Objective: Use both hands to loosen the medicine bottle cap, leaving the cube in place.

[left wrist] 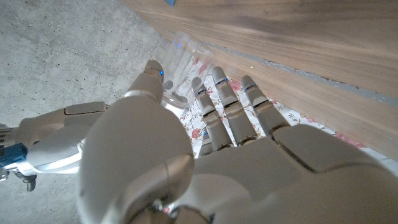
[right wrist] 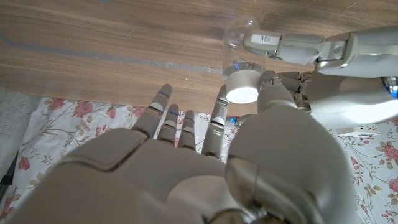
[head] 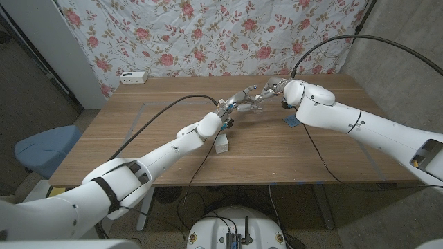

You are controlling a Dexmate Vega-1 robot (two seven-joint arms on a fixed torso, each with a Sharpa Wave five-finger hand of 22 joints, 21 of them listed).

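Medicine bottle of clear plastic with a white round cap [right wrist: 243, 87], that is what our two hands meet around, raised above the middle of the wooden table [head: 138, 138], toward the far edge. In the right wrist view we see the clear bottle body [right wrist: 239, 34] with the cap end turned toward our right hand [right wrist: 205, 168]; the thumb tip touches the cap's side, while the other fingers [right wrist: 163, 115] stretch out straight beside it, so we hold the cap lightly at most. Our left hand [head: 239, 102] grips the bottle body: its fingers [right wrist: 283, 45] lie along the clear plastic, and the left wrist view shows the bottle [left wrist: 183, 62] between thumb and fingers.

From the head camera, the right hand [head: 273, 88] sits at about 1 o'clock from the left one, touching it. A small flat blue square [head: 291, 122] rests on the table at 5 o'clock from the hands. A white box [head: 221, 144] lies at 7 o'clock, just beside the left forearm. A white power strip [head: 133, 77] sits at the far left edge.
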